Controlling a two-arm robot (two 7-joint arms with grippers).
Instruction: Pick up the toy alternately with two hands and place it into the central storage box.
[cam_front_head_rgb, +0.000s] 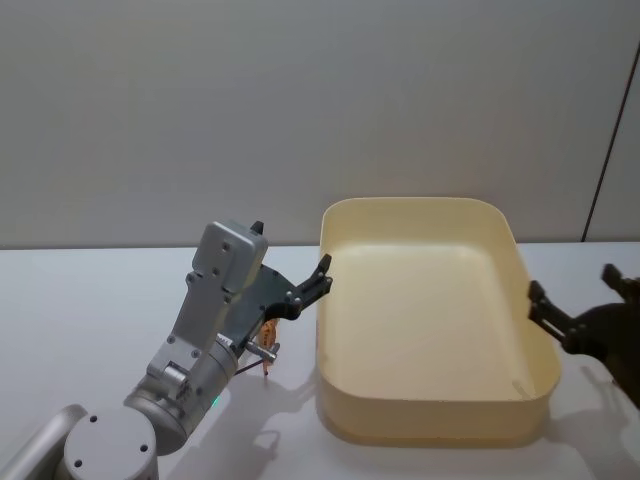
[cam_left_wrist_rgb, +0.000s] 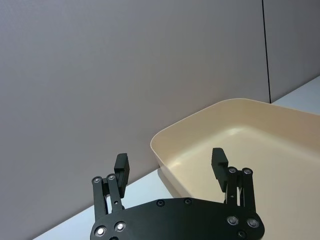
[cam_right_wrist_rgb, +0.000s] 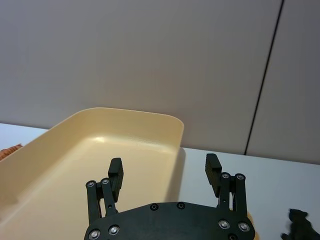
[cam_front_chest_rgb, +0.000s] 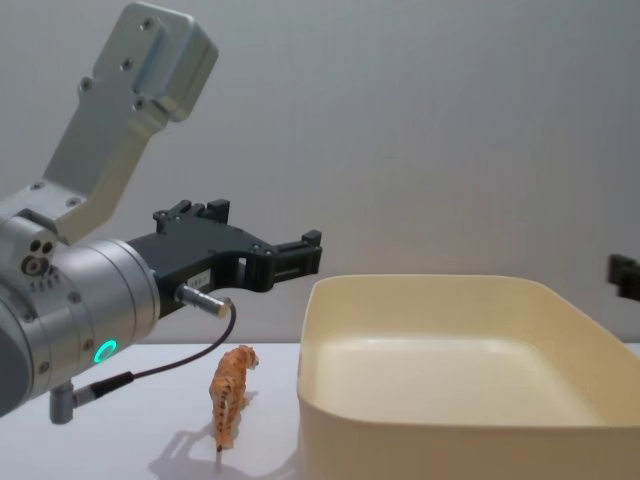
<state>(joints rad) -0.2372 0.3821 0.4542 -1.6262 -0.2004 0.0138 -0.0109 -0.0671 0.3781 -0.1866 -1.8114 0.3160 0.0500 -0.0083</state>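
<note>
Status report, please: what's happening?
Left gripper open at box left rim; right gripper open at its right rim. Orange toy stands on table, left of box. Nothing in the way.

Orange toy (cam_front_head_rgb: 267, 334), left of storage box (cam_front_head_rgb: 420, 208): in head view mostly hidden behind left gripper (cam_front_head_rgb: 318, 280); thin sliver of body and legs shows, head hidden.
Right wrist view: orange scrap beyond box's wall, cut by picture edge; too little to tell shape.
Right gripper (cam_front_head_rgb: 573, 287), right of box: cut by head view's edge; chest view catches one black tip.
Dark toy (cam_right_wrist_rgb: 299, 225), outside box, cut at corner; kind cannot tell.
Box's near wall cut by chest view's lower edge.
</note>
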